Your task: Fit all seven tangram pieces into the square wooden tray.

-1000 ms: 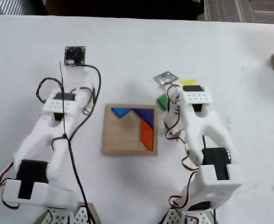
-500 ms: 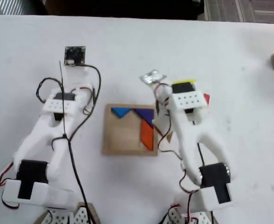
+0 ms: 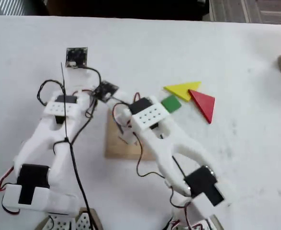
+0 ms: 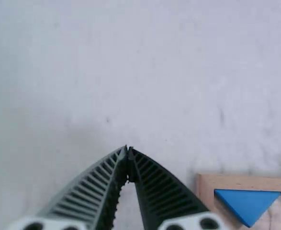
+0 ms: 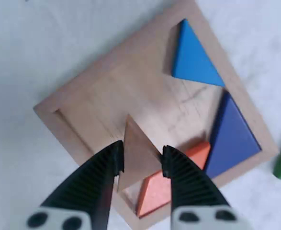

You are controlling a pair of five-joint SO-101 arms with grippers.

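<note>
Over the tray (image 5: 51,111), right gripper (image 5: 141,152) pinches tan triangle (image 5: 134,139). Beside the tray, left gripper (image 4: 128,155) sits closed, empty, above table (image 4: 130,72).

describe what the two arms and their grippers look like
The left arm and right arm are white shells with black motor blocks, trailing black and red cables. The left gripper and right gripper have dark ribbed fingers on white bases with round holes.
</note>
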